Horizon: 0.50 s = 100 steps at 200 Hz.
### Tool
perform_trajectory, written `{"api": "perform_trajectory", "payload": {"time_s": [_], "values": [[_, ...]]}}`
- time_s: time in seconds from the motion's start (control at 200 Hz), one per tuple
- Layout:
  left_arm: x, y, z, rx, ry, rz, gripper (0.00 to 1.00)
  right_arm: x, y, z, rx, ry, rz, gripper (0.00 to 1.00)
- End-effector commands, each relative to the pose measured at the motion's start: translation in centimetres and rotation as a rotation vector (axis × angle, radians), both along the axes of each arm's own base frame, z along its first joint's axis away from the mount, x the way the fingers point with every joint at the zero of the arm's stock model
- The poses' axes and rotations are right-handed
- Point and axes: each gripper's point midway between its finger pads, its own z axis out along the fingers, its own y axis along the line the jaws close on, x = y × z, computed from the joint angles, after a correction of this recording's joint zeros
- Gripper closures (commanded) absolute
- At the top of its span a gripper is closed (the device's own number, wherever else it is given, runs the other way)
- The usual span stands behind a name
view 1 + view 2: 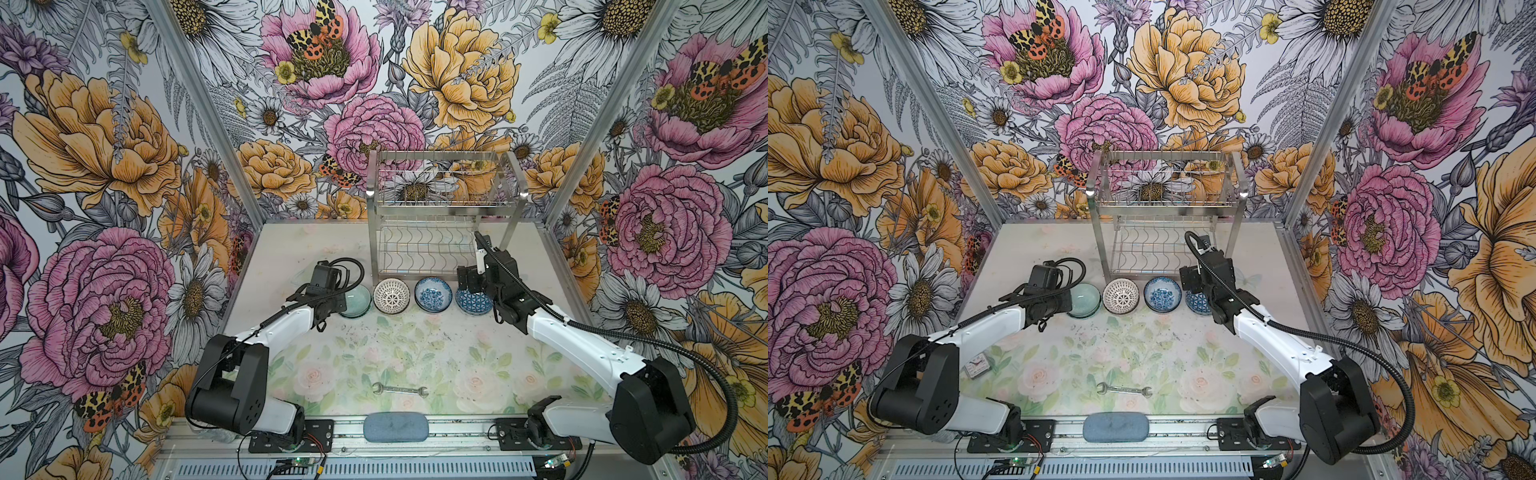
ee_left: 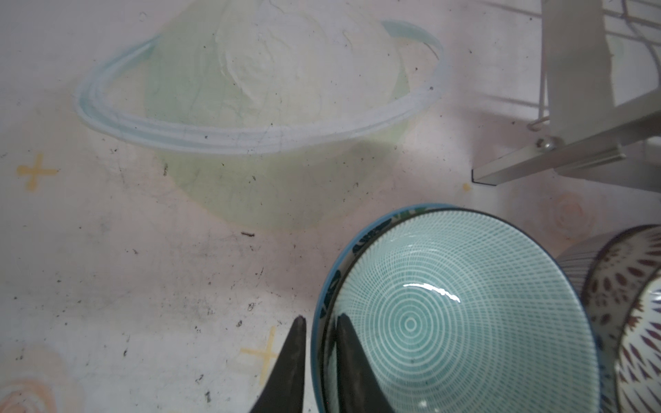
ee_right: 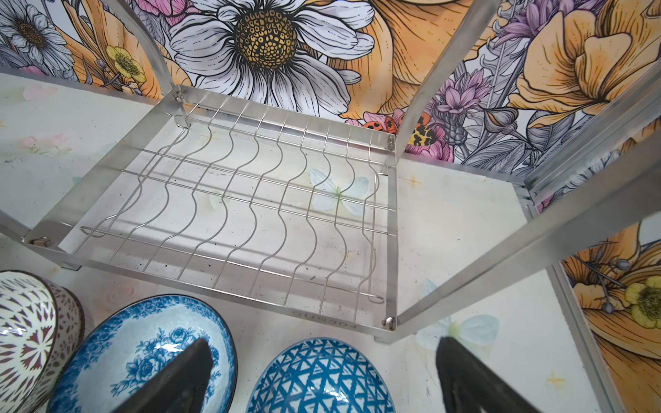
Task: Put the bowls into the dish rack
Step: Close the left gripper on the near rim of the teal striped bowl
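Note:
Four bowls stand in a row before the empty dish rack [image 1: 444, 199]: mint green [image 1: 356, 300], white lattice [image 1: 391, 294], blue floral [image 1: 433, 293] and blue triangle [image 1: 473, 305]. My left gripper [image 2: 321, 318] sits narrowly open astride the near rim of the mint bowl [image 2: 465, 314]. One finger is inside it and the other is outside, a sliver off the rim. That bowl appears nested in a blue-rimmed one [image 2: 323, 286]. My right gripper [image 3: 322, 341] hangs wide open over the blue triangle bowl [image 3: 322, 379], holding nothing. The rack's lower tier [image 3: 250, 200] lies just beyond it.
A wrench [image 1: 400, 390] lies mid-table near the front, and a blue-grey pad [image 1: 395, 427] rests on the front rail. A small clock [image 1: 979, 365] sits by the left arm. Flowered walls close in three sides. The rack's leg [image 2: 572, 89] stands close to the mint bowl.

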Motion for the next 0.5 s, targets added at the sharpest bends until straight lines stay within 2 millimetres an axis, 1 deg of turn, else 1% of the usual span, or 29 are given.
{"api": "perform_trajectory", "payload": {"time_s": [0.0,0.035,0.05,0.25,0.355,0.495], "values": [[0.81,0.33,2.14,0.032,-0.061,0.005,0.80,0.44,0.87,1.03,0.014,-0.022,0.020,0.01],[0.77,0.21,2.14,0.033,-0.060,0.001,0.80,0.45,0.88,1.02,0.016,-0.021,0.019,0.00],[0.80,0.63,2.19,0.054,-0.064,0.016,0.80,0.48,0.88,0.92,0.016,-0.018,0.019,0.01],[0.80,0.09,1.89,0.063,-0.056,0.002,0.80,0.55,1.05,0.63,0.016,-0.011,0.022,0.01],[0.80,-0.10,1.66,0.061,-0.051,-0.002,0.83,0.53,1.12,0.81,0.016,-0.015,0.025,0.01],[0.82,-0.14,1.31,0.064,-0.042,-0.003,0.84,0.54,1.10,0.98,0.018,-0.019,0.024,0.01]]}}
